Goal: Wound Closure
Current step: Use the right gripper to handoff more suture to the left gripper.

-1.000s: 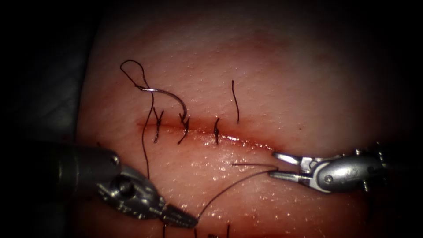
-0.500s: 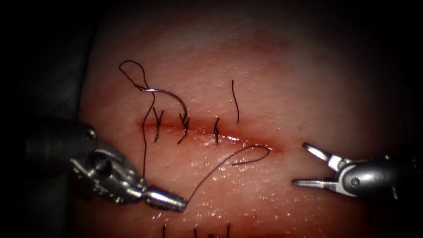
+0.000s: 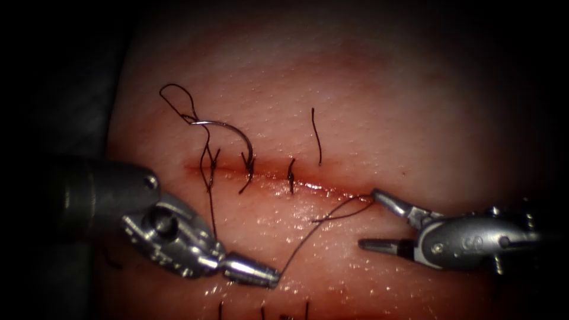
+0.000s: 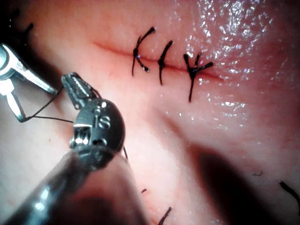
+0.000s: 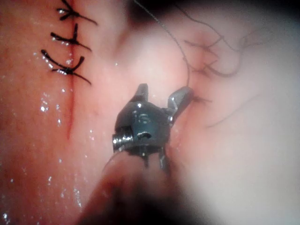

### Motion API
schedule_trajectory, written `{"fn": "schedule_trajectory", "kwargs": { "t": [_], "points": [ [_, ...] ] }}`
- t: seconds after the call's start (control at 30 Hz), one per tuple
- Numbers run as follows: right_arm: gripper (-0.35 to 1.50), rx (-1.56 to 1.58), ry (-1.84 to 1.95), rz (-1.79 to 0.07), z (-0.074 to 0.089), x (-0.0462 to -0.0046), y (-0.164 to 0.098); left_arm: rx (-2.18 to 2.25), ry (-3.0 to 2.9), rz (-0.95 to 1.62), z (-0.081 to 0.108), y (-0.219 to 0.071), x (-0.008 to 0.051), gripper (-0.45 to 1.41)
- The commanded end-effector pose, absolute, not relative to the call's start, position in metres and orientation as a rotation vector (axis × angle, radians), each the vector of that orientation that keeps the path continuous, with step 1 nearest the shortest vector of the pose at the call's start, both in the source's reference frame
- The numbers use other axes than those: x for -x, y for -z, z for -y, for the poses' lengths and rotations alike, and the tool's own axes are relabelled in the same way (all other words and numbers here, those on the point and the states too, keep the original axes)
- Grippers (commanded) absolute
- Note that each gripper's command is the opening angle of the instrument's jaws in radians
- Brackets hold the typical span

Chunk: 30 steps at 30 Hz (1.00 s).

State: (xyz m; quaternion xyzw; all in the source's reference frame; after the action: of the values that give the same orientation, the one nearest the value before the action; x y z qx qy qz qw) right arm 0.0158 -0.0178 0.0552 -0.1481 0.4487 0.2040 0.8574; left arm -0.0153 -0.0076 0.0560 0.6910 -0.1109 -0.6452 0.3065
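The tissue (image 3: 367,106) fills the endoscope view. The left tool (image 3: 272,278) comes in from 8 o'clock, its jaws clamped on the thread (image 3: 308,237) near 6 o'clock. The right tool (image 3: 367,219) enters from 3 o'clock, jaws spread wide and holding nothing, with its upper jaw touching a small loop (image 3: 349,200) of thread just below the cut's (image 3: 332,191) right end.

The job in hand looks like taking up that loop. To do it well, the right jaws should likely close squarely on the strand, clear of the tissue, while the left keeps its strand from going slack.

The needle (image 3: 228,125) lies at 11 o'clock, above the cut, and neither tool holds it. Its point is beside the middle of three stitches (image 3: 291,176) (whether it enters the tissue I cannot tell). Its trailing thread crosses the cut downward and could snag. A cut end (image 3: 317,136) lies at 12 o'clock, well apart.
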Motion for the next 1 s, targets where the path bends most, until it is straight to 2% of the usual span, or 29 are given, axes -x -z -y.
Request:
{"fn": "schedule_trajectory", "kwargs": {
  "t": [0.03, 0.37, 0.57, 0.6, 0.67, 0.73, 0.77, 0.8, 0.83, 0.93, 0.97, 1.0],
  "points": [
    [1.19, 0.312, -0.426, -0.949, 0.0179, -0.0169, -0.0557, -1.828, 1.708, 0.294, 0.0077, -0.0565, 0.0159, -0.45],
    [1.14, 0.413, -0.328, -0.929, 0.0174, -0.019, -0.0543, -1.84, 1.727, 0.281, 0.0076, -0.0562, 0.0173, -0.45],
    [1.13, 0.419, -0.336, -0.894, 0.0171, -0.018, -0.0539, -1.843, 1.728, 0.277, 0.0078, -0.0562, 0.0172, -0.45],
    [0.94, 0.431, -0.318, -0.88, 0.0169, -0.0182, -0.0539, -1.84, 1.726, 0.278, 0.0081, -0.0562, 0.0172, -0.45],
    [0.91, 0.429, -0.31, -0.874, 0.0169, -0.0184, -0.054, -1.84, 1.725, 0.278, 0.0082, -0.0561, 0.0172, -0.45],
    [0.69, 0.41, -0.275, -0.845, 0.0172, -0.0195, -0.0546, -1.84, 1.724, 0.279, 0.0083, -0.0562, 0.0173, -0.45],
    [-0.08, 0.362, -0.232, -0.841, 0.0173, -0.02, -0.0552, -1.84, 1.723, 0.28, 0.0083, -0.0561, 0.0174, -0.45],
    [-0.08, 0.362, -0.232, -0.841, 0.0173, -0.02, -0.0552, -1.84, 1.723, 0.28, 0.0083, -0.0561, 0.0174, -0.45],
    [-0.35, 0.342, -0.218, -0.839, 0.0173, -0.0201, -0.0554, -1.84, 1.723, 0.28, 0.0084, -0.0561, 0.0174, -0.45],
    [-0.35, 0.31, -0.189, -0.854, 0.0172, -0.0193, -0.0562, -1.833, 1.719, 0.275, 0.0087, -0.0561, 0.0173, -0.45],
    [-0.35, 0.309, -0.18, -0.858, 0.0171, -0.0186, -0.0561, -1.828, 1.717, 0.266, 0.0088, -0.0561, 0.0172, 0.11],
    [-0.35, 0.309, -0.18, -0.858, 0.0171, -0.0186, -0.0561, -1.828, 1.717, 0.266, 0.0088, -0.0561, 0.0172, 0.11]
  ]
}}
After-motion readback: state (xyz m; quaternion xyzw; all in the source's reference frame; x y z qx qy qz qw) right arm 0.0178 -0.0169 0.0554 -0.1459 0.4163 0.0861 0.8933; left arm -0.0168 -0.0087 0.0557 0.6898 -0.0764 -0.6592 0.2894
